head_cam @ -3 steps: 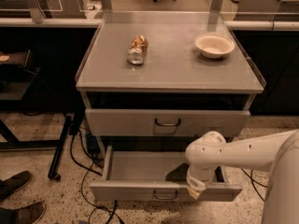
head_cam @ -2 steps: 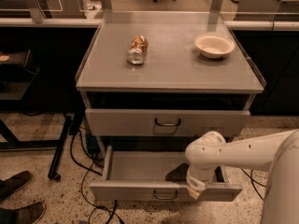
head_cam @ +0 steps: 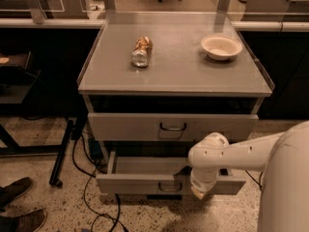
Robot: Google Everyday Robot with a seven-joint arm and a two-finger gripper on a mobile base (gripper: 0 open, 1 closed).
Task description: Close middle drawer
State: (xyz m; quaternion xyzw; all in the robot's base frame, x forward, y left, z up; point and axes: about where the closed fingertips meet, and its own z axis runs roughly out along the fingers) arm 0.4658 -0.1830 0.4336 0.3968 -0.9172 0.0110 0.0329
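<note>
Middle drawer (head_cam: 135, 183): lowest drawer in sight under the bench (head_cam: 174, 81). It is pulled out past the bench's front edge, with its low front panel level and a strip of plain grey floor showing behind the panel.
Handle (head_cam: 170, 187): small dark wire loop at the centre of that panel, with nothing on it.
Claw (head_cam: 200, 191): at the drawer's front panel just right of the handle, toward the bench's front right corner, hanging down over the panel's upper lip. It appears to touch the panel, but I cannot tell whether it is released or clenched.
Arm (head_cam: 241, 153): white, reaching in from the right below the bench's front right corner. Its rounded joint sits over the right part of the drawer's inside.
Upper drawer (head_cam: 125, 127): taller front, shut, just under the bench's front edge with a dark gap above it.
Bench top: a crushed can (head_cam: 141, 51) lies on its side left of centre. A bowl (head_cam: 221, 46) stands upright toward the back right corner. The two are well apart, and both are back from the front edge.
Open room: cables (head_cam: 87, 178) trail on the floor by the front left corner, and shoes (head_cam: 14, 190) are farther left. The robot's body fills the right.
Change: the front panel sits nearer the bench's front edge than a second ago, and less grey floor shows. The claw has gone in with it, while the can and bowl are unmoved.
</note>
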